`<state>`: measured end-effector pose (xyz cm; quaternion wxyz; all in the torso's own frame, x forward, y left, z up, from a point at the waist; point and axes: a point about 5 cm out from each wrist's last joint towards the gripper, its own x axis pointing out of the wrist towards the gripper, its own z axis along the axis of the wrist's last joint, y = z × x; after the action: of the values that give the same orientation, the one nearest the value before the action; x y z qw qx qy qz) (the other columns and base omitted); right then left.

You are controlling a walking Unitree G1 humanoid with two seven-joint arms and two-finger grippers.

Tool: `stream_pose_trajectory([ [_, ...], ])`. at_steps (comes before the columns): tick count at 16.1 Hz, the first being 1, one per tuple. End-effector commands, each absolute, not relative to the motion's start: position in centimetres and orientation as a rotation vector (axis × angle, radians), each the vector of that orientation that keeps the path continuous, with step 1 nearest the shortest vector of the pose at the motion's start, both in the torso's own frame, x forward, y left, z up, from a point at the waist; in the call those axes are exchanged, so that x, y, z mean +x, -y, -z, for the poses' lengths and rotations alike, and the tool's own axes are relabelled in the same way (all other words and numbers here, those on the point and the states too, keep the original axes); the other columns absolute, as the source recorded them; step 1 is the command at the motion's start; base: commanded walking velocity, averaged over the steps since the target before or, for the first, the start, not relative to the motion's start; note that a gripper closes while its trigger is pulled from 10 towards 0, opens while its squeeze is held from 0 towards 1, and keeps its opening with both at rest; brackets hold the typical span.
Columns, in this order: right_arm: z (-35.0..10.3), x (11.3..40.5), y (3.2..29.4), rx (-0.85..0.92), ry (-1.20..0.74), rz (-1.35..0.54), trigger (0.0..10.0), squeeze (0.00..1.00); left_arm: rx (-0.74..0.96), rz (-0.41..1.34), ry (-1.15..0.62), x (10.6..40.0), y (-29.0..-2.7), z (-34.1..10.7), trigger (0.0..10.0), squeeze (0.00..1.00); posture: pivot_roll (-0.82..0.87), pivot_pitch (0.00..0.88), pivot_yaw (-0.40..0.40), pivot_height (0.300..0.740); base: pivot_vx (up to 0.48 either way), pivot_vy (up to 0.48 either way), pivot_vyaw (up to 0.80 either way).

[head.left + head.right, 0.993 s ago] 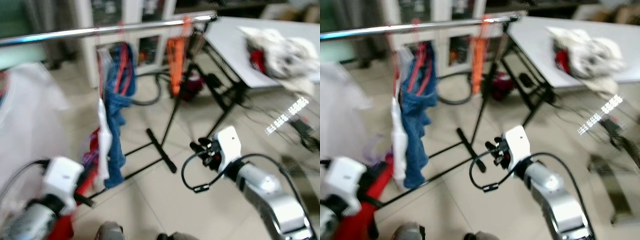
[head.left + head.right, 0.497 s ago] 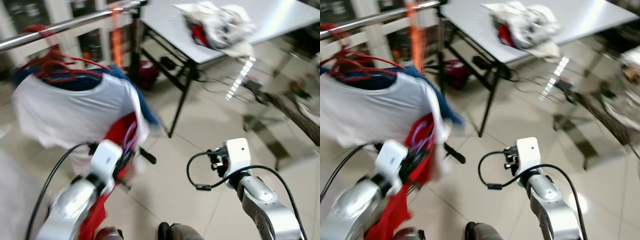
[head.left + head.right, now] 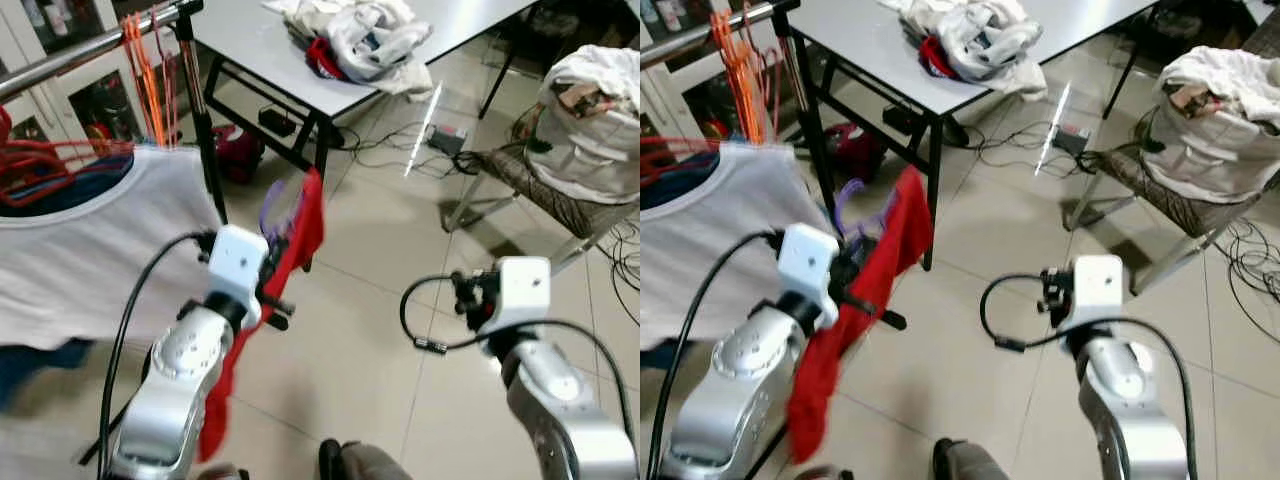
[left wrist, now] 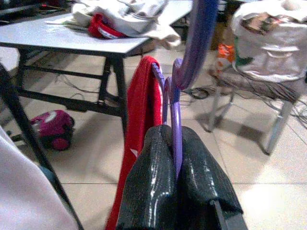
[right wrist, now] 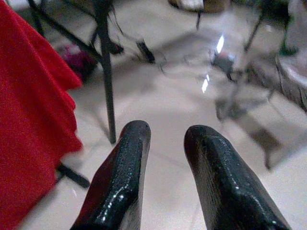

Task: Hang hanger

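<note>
Two black fingers (image 4: 158,182) of the left gripper (image 4: 175,158) were clamped on a purple hanger (image 4: 192,52), which rose between them with a red garment (image 4: 141,115) draped over it. In the head views that gripper (image 3: 262,290) was raised in front of the robot, with the hanger (image 3: 278,207) and the red cloth (image 3: 300,235) held up just beside the upright post of a clothes rail (image 3: 70,55). On the rail hung a white shirt (image 3: 90,250) over a blue one on a red hanger (image 3: 45,160), and a bunch of orange hangers (image 3: 145,55) near the rail's end. The purple hanger was not on the rail. The right gripper (image 5: 165,143) hovered over the tiled floor (image 3: 370,300) with its jaws a little apart and nothing between them; in the head view it (image 3: 470,295) sat well apart from the left one. Behind stood a table (image 3: 250,45) carrying a heap of clothes (image 3: 350,35), with cables (image 3: 400,150) on the floor beneath it. To the right, a chair (image 3: 530,190) held a full white bag (image 3: 595,110).
</note>
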<state>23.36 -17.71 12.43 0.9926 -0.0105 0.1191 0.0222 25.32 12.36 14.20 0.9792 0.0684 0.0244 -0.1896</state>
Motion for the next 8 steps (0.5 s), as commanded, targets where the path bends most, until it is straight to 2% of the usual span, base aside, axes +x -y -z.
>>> stream_pose_trajectory([
  [1,-14.1,23.7,17.1,-0.026,-0.173,-0.09,10.0,0.0,0.161,0.361,-0.05,25.8,-12.5,-14.6,10.0,0.0,-0.01,0.022,-0.025,0.74,0.0,-0.48,0.0],
  [6,-15.0,24.2,16.5,-0.075,-0.121,-0.138,10.0,0.0,0.189,0.335,-0.008,26.7,-12.3,-15.7,10.0,0.0,-0.01,0.0,-0.021,0.74,0.0,-0.48,0.0],
  [8,-15.6,24.2,15.9,-0.032,-0.104,-0.195,10.0,0.0,0.203,0.349,-0.009,26.8,-12.3,-15.6,10.0,0.0,-0.01,0.0,-0.021,0.74,0.0,-0.48,0.0],
])
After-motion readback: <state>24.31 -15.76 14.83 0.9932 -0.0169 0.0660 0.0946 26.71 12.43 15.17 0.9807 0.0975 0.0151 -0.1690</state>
